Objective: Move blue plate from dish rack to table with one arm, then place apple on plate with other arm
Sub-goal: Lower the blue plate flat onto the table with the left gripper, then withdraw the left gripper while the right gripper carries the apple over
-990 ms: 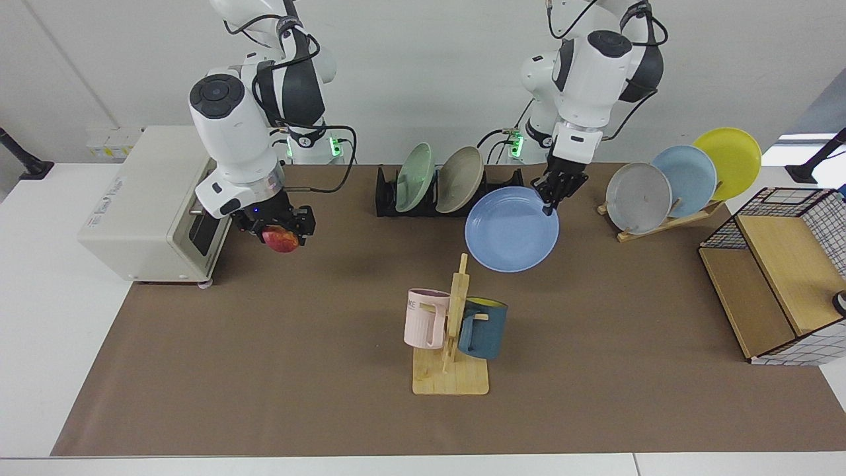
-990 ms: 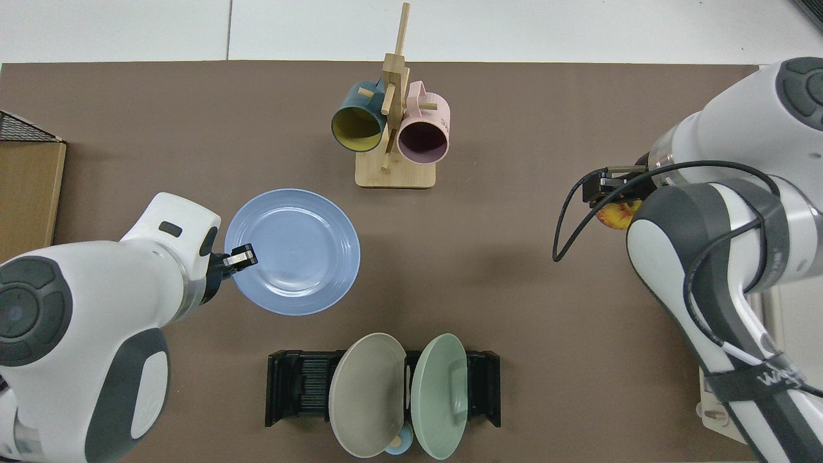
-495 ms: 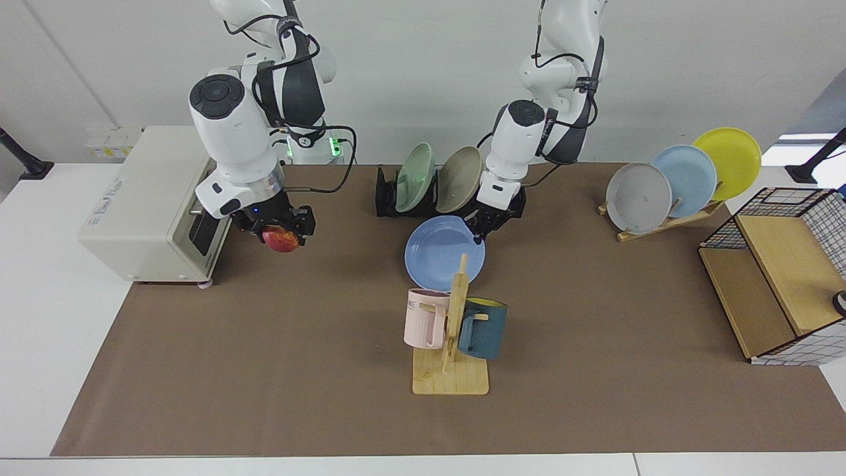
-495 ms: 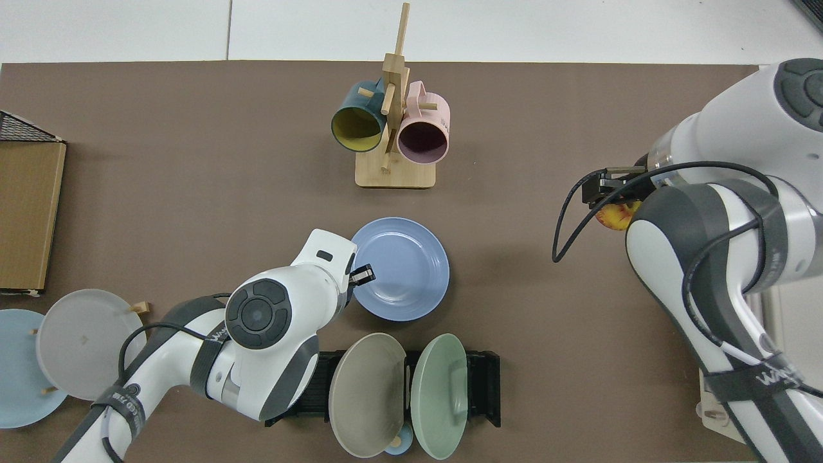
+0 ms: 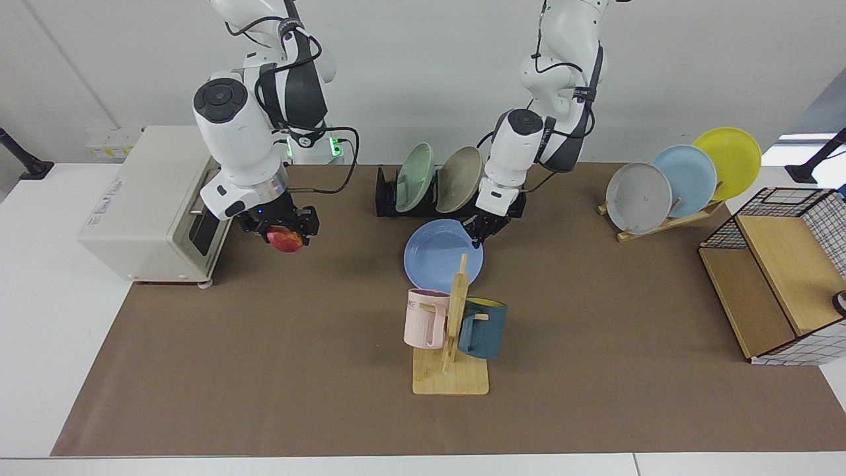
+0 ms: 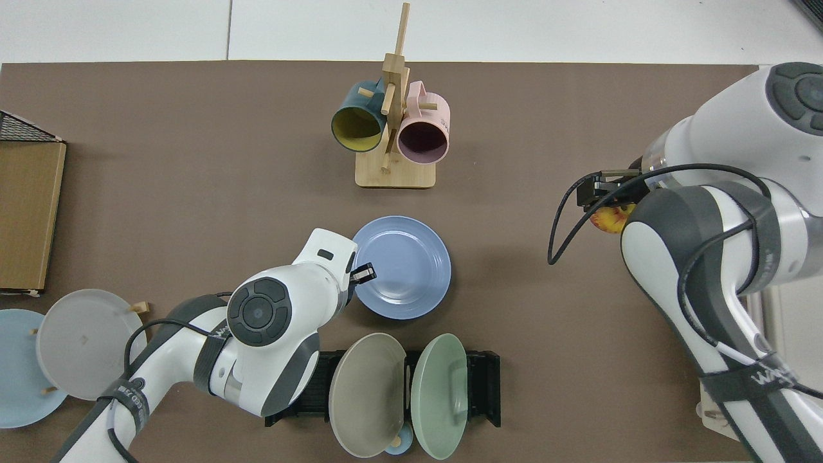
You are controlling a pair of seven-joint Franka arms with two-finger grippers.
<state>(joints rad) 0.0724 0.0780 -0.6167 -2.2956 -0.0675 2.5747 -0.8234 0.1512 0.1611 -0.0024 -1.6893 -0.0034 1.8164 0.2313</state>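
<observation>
The blue plate (image 5: 441, 246) is out of the dish rack (image 5: 386, 197) and lies flat on the brown mat of the surface (image 5: 264, 370), near the middle, just in front of the rack and short of the mug tree (image 5: 451, 344). My left hand (image 5: 481, 233) is down at the plate's rim, on the side toward the slanted wooden plate stand (image 5: 661, 221); from above, one of its fingers (image 6: 364, 274) shows over the rim, so I judge it pinches the plate and has not yet let go. The first half of the job looks nearly done: what is left there is to spread the fingers and draw the left arm clear.

My right hand (image 5: 285, 228) hangs above the mat beside the white appliance (image 5: 149, 205), toward that end of the surface, closed around the apple (image 5: 286, 239). It must carry the apple across open mat to the plate and set it down.

In the way: my own left arm, which leans over the plate. The green plate (image 5: 414, 176) and the beige plate (image 5: 459, 178) in the rack stand close behind, and the pink mug (image 5: 425, 317) and the dark blue mug (image 5: 482, 328) hang close on the other side.
</observation>
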